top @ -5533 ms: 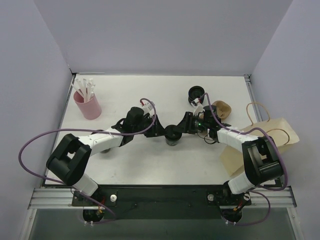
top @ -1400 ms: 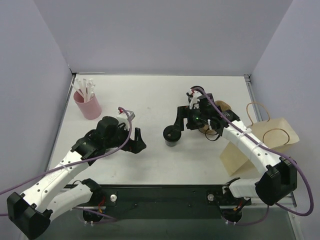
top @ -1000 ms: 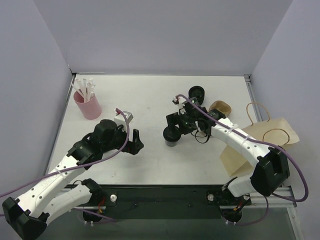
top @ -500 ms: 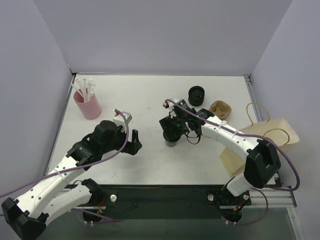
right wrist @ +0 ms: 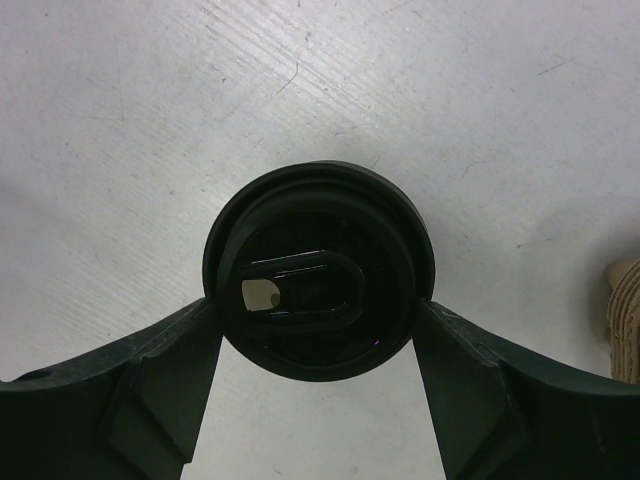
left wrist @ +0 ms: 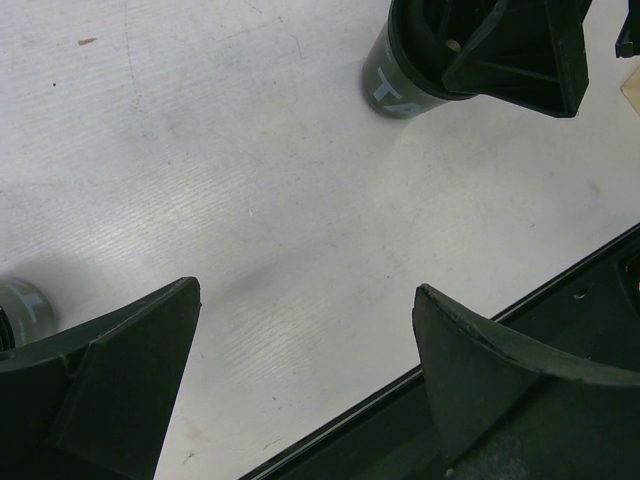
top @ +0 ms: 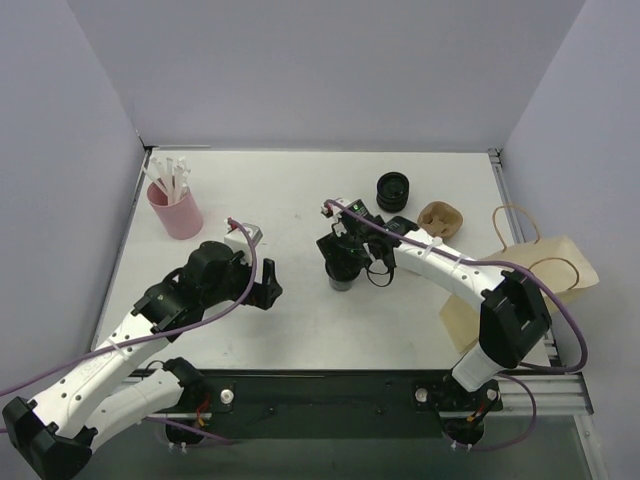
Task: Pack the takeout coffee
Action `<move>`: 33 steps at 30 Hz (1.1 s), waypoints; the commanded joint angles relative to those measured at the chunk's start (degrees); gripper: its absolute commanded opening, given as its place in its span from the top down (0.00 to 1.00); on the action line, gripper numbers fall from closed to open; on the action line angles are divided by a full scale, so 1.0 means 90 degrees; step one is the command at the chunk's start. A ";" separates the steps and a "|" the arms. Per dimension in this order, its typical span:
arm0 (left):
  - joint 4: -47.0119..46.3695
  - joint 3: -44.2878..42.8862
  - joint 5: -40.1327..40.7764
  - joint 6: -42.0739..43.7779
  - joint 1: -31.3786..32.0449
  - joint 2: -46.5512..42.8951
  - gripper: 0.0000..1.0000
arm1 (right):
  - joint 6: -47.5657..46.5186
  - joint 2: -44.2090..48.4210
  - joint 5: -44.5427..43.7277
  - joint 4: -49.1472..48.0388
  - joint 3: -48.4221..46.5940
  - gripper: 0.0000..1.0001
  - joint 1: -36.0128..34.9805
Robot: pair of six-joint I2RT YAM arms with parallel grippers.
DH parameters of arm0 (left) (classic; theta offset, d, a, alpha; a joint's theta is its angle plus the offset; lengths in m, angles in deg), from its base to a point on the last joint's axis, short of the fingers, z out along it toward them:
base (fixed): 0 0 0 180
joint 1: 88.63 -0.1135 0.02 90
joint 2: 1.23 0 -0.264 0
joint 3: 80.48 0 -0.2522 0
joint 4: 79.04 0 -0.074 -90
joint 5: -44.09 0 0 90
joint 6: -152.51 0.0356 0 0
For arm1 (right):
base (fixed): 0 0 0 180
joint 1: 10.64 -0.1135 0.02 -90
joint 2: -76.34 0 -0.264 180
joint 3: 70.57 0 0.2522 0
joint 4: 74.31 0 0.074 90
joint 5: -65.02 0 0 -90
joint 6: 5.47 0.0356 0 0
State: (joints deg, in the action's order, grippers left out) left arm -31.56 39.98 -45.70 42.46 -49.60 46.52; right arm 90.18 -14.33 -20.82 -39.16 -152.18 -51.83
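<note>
— Where is the takeout coffee?

— The takeout coffee (top: 343, 272) stands upright on the table (top: 290, 190), near the middle and a little to my right. My right wrist camera looks straight down on its black lid (right wrist: 318, 295), with the sip hole toward the left of that view.

— And your right end effector?

— My right end effector (top: 345, 258) is down over the cup, with one of its fingers (right wrist: 150, 390) on each side. Both are closing in on the rim of the lid, but I am not yet clamped on the cup. Its base rests on the table.

— The left one?

— My left end effector (left wrist: 305, 295) hangs over bare table to the left of the cup, well apart from it. Its fingers are spread wide with nothing between them. Its camera catches the cup's side and one of my right fingers at the top edge.

— What else is around?

— The brown paper bag (top: 557, 257) lies at the right edge of the table. A stack of black ribbed rings (top: 393, 189) and a tan moulded holder (top: 441, 216) sit beyond the cup, toward the right. A pink cup (top: 176, 212) of white sticks (top: 168, 178) stands at the far left.
</note>
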 commanded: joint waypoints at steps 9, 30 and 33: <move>0.0043 -0.0216 0.0377 0.0080 0.0068 -0.0285 0.03 | 0.0349 -0.0617 -0.0862 0.0026 -0.0712 0.29 0.1147; 0.0102 -0.0226 0.0796 0.0031 0.0127 -0.0325 0.03 | 0.0476 -0.0561 -0.0669 0.0651 -0.2069 0.01 0.1774; 0.0131 -0.0226 0.1002 -0.0057 0.0127 -0.0363 0.03 | 0.0476 -0.0151 -0.0600 0.0914 -0.2372 0.00 0.1764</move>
State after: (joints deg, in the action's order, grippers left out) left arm -30.32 39.98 -39.89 42.33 -48.81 44.29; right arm 94.79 -23.20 -26.00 -35.32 -168.49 -36.12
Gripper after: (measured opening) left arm 0.972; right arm 0.997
